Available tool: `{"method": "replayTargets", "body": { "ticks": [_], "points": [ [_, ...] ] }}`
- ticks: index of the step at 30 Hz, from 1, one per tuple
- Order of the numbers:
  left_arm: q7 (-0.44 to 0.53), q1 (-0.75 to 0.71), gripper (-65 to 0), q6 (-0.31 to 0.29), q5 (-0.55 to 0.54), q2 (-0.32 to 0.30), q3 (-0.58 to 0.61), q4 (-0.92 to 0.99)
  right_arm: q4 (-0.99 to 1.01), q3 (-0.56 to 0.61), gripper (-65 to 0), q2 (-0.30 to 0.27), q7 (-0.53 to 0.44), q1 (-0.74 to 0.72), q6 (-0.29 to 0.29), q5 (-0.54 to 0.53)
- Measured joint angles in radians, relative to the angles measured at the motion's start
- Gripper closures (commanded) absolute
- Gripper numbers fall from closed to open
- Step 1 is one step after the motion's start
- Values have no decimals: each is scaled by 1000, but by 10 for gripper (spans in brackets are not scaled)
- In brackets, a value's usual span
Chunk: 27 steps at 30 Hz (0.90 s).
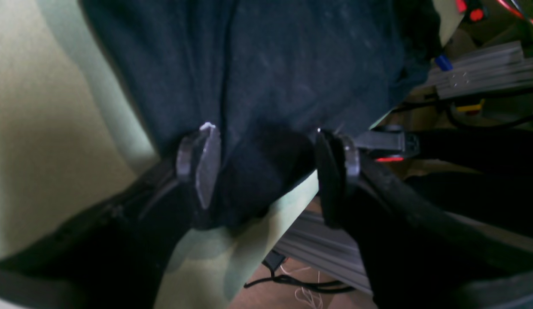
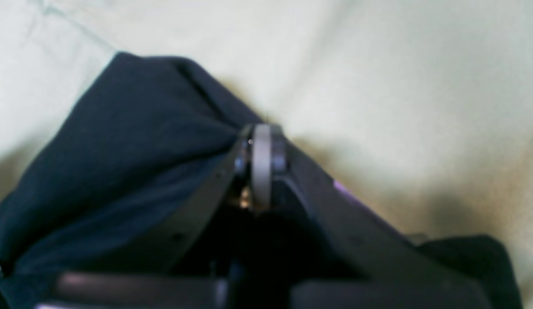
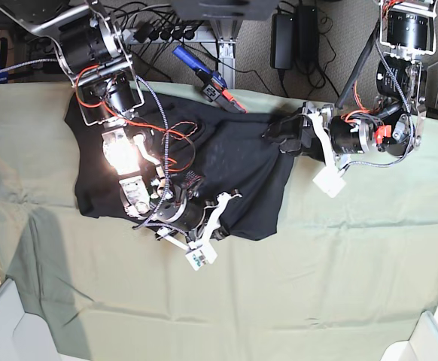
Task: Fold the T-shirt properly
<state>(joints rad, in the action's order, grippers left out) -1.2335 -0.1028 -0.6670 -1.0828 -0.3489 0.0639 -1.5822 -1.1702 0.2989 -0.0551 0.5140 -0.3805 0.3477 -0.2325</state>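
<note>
The black T-shirt (image 3: 234,158) lies crumpled on the pale green sheet (image 3: 317,286), in the back-left half of the base view. My left gripper (image 3: 279,135) is at the shirt's back right corner, near the table's rear edge. In the left wrist view the left gripper (image 1: 268,171) has its jaws partly open, with a bunch of the shirt (image 1: 292,64) between them. My right gripper (image 3: 223,201) is at the shirt's front edge. In the right wrist view the right gripper (image 2: 262,163) is shut, pinching a fold of the shirt (image 2: 120,141). A bit of purple print (image 2: 341,189) shows beside it.
The sheet's rear edge (image 1: 292,201) runs just under the left gripper, with aluminium rails (image 1: 476,73) and cables beyond. A blue-handled tool (image 3: 200,71) and power bricks (image 3: 283,37) sit behind the table. White bins (image 3: 8,323) stand at the front corners.
</note>
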Motion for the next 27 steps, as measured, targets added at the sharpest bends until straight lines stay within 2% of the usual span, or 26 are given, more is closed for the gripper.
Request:
{"method": "replayTargets", "body": {
  "ticks": [6, 9, 14, 19, 27],
  "points": [
    [9, -24, -384, 0, -16, 0, -1, -1, 33, 0, 0, -4, -19, 0, 0, 30],
    [5, -22, -384, -3, -22, 0, -2, -2, 25, -2, 0, -15, -13, 1, 0, 0],
    [-42, -31, -384, -7, -49, 0, -52, -111, -120, -49, 0, -38, 129, 27, 0, -114],
    [-52, -24, -384, -8, -71, 0, -84, -201, -344, -67, 0, -47, 196, 106, 0, -207],
    [-57, -51, -384, -11, -66, 0, -84, -201, -401, -67, 0, -47, 230, 234, 0, -249]
  ]
}}
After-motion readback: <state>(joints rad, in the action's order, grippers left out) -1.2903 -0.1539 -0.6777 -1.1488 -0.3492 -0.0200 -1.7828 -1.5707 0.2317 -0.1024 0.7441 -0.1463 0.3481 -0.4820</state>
